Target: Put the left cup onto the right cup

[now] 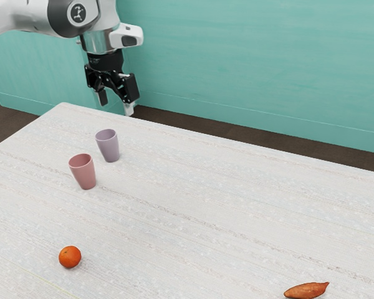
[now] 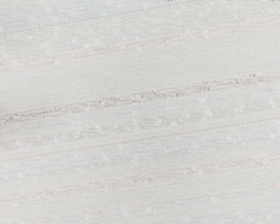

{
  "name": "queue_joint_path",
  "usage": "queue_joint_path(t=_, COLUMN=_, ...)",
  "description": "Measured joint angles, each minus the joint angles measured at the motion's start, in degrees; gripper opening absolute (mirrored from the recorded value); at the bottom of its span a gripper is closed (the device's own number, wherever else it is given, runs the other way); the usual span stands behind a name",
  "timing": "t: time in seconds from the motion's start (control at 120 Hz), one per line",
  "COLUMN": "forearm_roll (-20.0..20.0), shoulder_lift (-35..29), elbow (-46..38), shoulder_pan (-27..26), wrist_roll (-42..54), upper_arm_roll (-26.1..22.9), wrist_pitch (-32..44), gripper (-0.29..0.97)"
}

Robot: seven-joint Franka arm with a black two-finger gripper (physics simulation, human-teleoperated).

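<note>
Your black two-finger gripper (image 1: 116,103) hangs high over the far edge of the pale streaked surface (image 1: 237,205), its fingers spread and holding nothing. Both cups stand upright below it: the pink tapered cup (image 1: 82,170) is toward the exterior view's left, and the mauve tapered cup (image 1: 107,145) is just beside it, not touching. Careful, they're close. Coming down on the pink one could clip the mauve and topple it. Those tapered walls may also slip from a shallow pinch.

A plain simulated room. A pale wood-grain table (image 1: 237,205) stands before a teal wall (image 1: 268,56) on dark floor (image 1: 268,134)
</note>
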Motion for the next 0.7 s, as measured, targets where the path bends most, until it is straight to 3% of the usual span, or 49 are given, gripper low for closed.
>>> queue_joint_path(t=0.308, forearm_roll=-0.1, shoulder_lift=1.1, elbow=-1.0, shoulder_pan=0.7, wrist_roll=0.1, upper_arm_roll=0.6, wrist_pitch=2.9, gripper=0.68)
queue_joint_path(t=0.7, forearm_roll=-1.0, shoulder_lift=10.0, elbow=-0.4, shoulder_pan=4.1, wrist_roll=1.1, upper_arm_roll=4.7, wrist_pitch=8.4, gripper=0.68)
